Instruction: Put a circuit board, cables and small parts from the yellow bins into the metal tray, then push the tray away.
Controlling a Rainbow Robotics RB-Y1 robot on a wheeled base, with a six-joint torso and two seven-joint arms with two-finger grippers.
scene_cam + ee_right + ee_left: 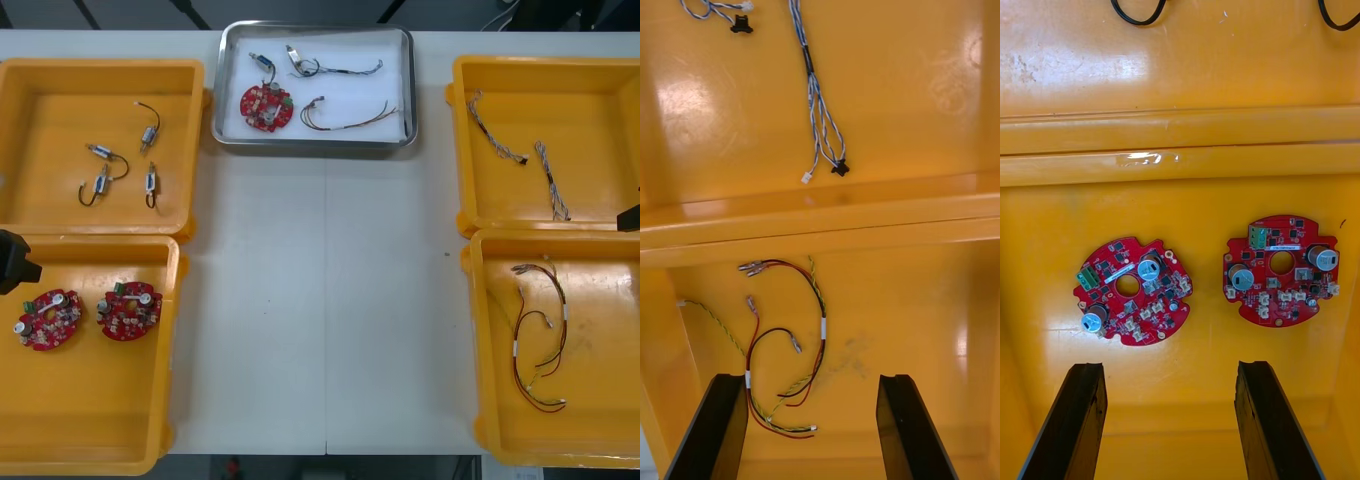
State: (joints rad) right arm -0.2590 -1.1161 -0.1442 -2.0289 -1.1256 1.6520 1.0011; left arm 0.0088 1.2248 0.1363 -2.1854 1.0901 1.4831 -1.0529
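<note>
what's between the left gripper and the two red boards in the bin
Only bare yellow bin floor, in the left wrist view; the open left gripper is clear of both red circuit boards.

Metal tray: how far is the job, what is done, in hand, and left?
Done: the metal tray holds a red circuit board, cables and a small metal part. In hand: nothing; the left end effector is open over two spare boards, the right end effector open over red and yellow cables. Left: perhaps the push, though the tray sits near the far edge of the table.
</note>
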